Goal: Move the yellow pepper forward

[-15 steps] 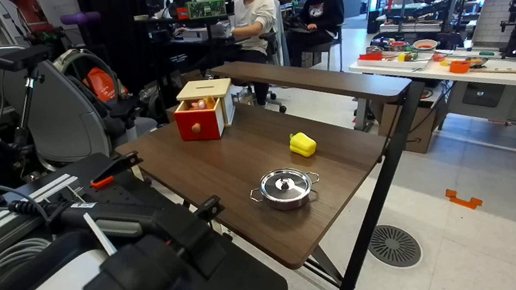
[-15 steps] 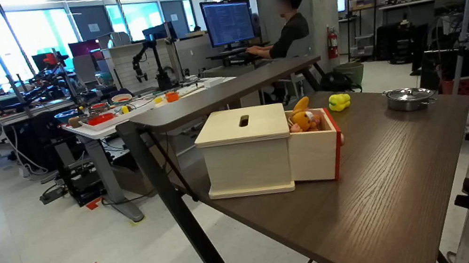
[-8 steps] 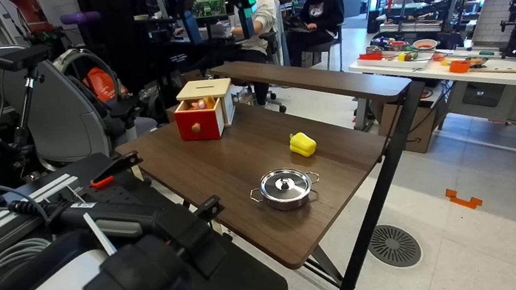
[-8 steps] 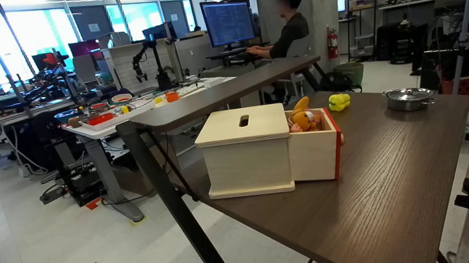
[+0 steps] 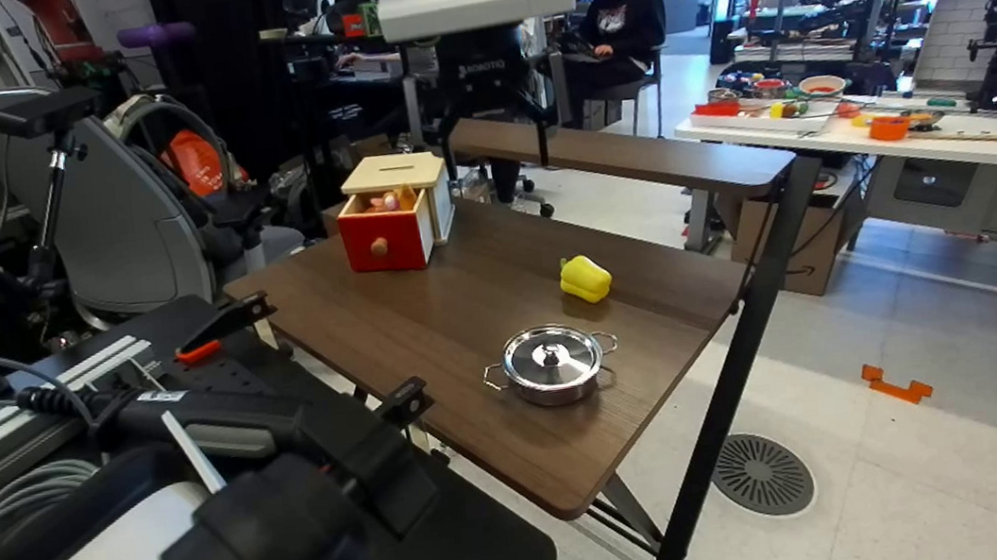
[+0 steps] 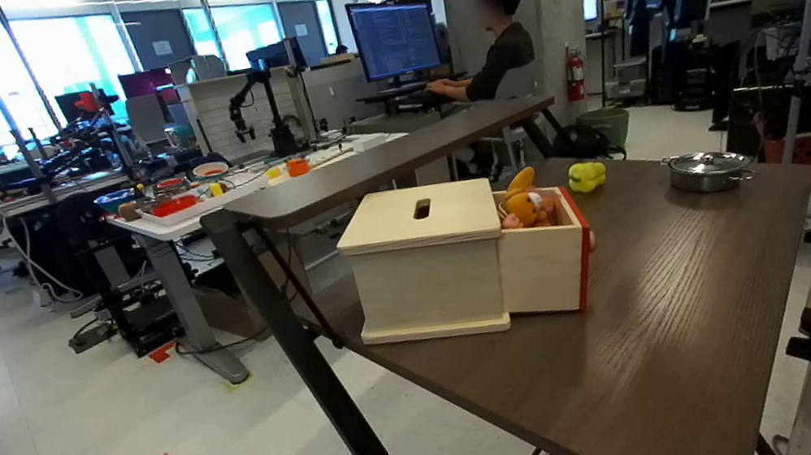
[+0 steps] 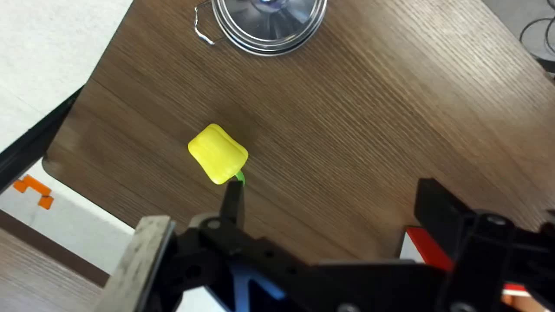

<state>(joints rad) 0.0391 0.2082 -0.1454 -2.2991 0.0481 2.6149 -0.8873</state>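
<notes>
The smooth, blocky yellow pepper (image 7: 218,154), green-stemmed, lies left on the tabletop (image 7: 342,117) in the wrist view. The tool (image 7: 331,185) gapes wide, holding nothing.

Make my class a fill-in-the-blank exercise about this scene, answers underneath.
1. The pepper is mostly ____ in colour.
2. Inside the open ____ of the wooden box is an orange toy.
3. The lidded pot stands on a brown ____.
4. The gripper has its jaws ____, not shut.
Missing words: yellow; drawer; table; open.
</notes>
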